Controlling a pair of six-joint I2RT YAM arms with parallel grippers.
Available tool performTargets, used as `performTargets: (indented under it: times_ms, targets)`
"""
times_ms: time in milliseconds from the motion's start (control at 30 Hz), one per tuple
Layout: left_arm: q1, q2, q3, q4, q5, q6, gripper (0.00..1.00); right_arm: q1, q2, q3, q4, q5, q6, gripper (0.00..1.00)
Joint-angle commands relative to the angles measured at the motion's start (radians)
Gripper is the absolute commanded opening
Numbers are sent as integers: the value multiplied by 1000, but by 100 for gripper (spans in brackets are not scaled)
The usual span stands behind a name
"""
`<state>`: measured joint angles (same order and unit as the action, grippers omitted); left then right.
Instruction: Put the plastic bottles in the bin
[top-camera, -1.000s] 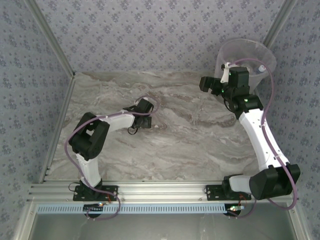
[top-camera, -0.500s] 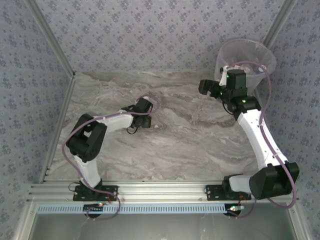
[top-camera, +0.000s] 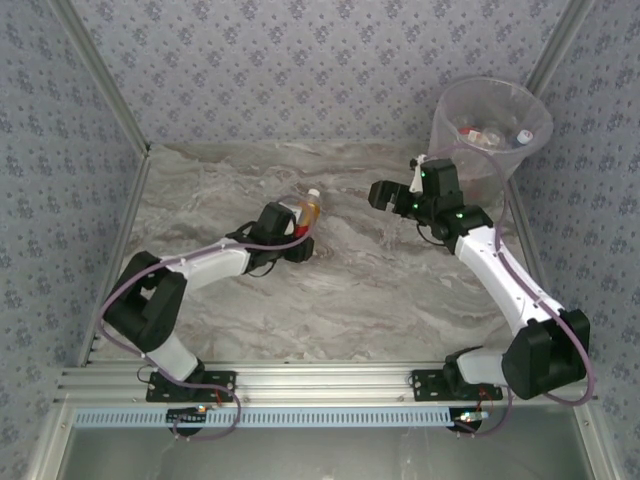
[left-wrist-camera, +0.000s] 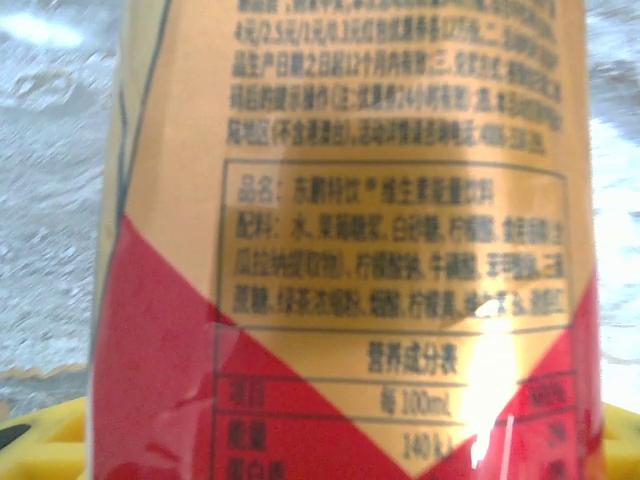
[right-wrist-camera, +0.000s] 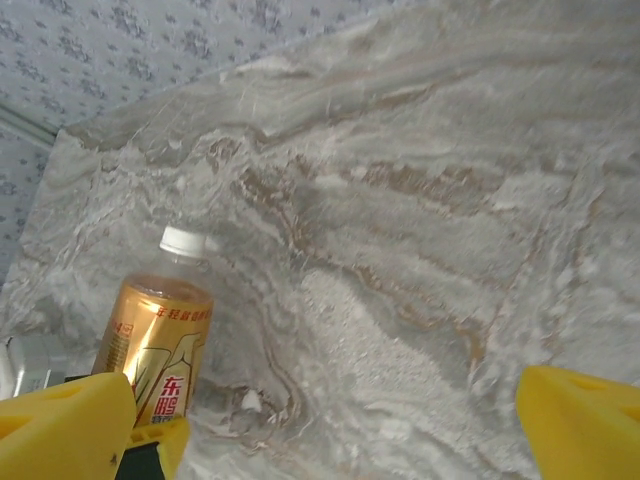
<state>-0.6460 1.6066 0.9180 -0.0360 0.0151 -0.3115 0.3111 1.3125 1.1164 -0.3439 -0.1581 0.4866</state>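
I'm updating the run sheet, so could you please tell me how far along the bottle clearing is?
Done: several bottles already lie in the bin. In hand: the left gripper is closed on an amber bottle with a white cap, at mid-table, well apart from the bin. The right gripper is open and empty. Left: get that bottle into the bin; it looks like the last one.

The bottle (left-wrist-camera: 340, 250) runs off the frame's top and bottom, print blurred. The bin's (top-camera: 446, 128) bottles (top-camera: 482, 132) are too small to tell apart
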Motion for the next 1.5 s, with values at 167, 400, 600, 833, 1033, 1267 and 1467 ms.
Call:
performTargets:
  times_ms: [167,400,600,833,1033,1267,1467]
  targets:
    - [-84,-157,-91,190,67,118,46,21,55,25,56,-178,116,100]
    - [-109,-263,-144,232,57,143,46,61,65,20,132,-247,155,99]
    - [-111,-284,-146,238,70,160,46,85,92,3,294,-343,213,98]
    - [-111,-289,-141,247,90,179,46,130,129,41,325,-316,172,87]
    - [-114,-295,-144,260,96,181,47,136,152,43,409,-256,211,69]
    - [-115,-294,-139,265,102,183,47,163,177,62,431,-214,218,60]
    - [-116,-296,-136,275,125,174,47,173,212,68,462,-219,260,49]
